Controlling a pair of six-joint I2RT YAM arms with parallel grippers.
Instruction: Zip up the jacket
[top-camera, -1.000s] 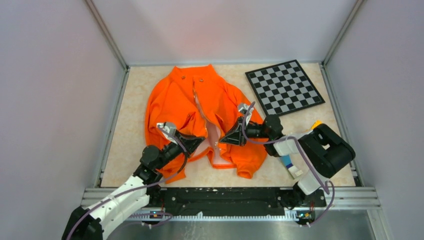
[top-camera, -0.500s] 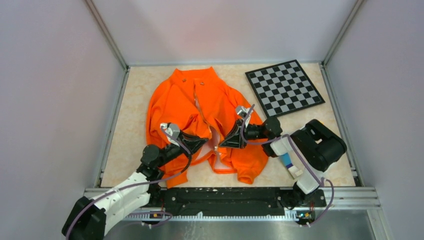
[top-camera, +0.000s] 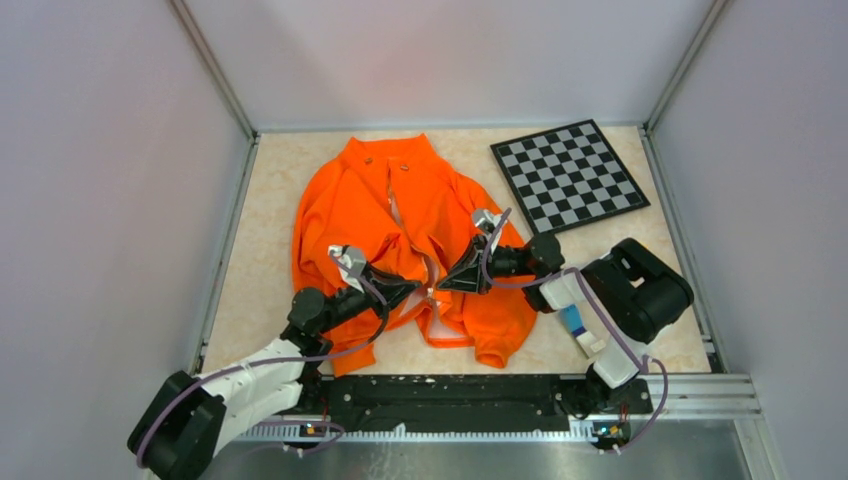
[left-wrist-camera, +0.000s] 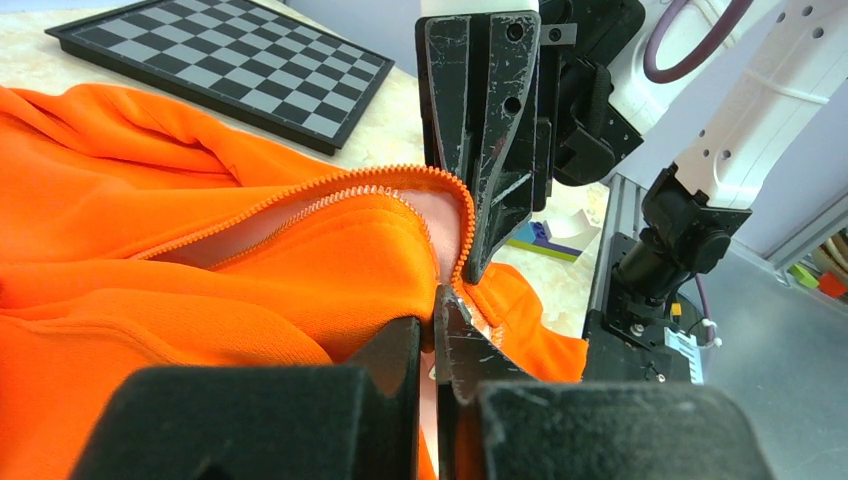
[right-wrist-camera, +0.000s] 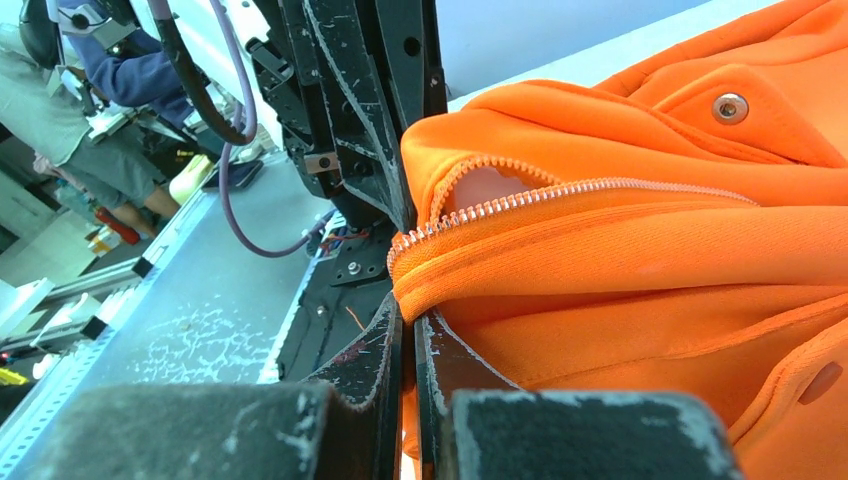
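1. While clamped shut on the jacket (top-camera: 340, 210) at its open zipper's lower end, left gripper (left-wrist-camera: 437, 312) nearly tip to tip with right gripper (top-camera: 447, 283).
2. Right jaws likewise closed on the opposite zipper edge, orange fabric spreading beyond.
3. Farther past both jaws, well apart: chessboard (top-camera: 567, 172).

You have the jacket (top-camera: 345, 210) spread mid-worktop (top-camera: 265, 200), the chessboard (top-camera: 568, 175) behind it to the right, left claw (top-camera: 412, 289) and right claw (top-camera: 446, 284) meeting at its near front.
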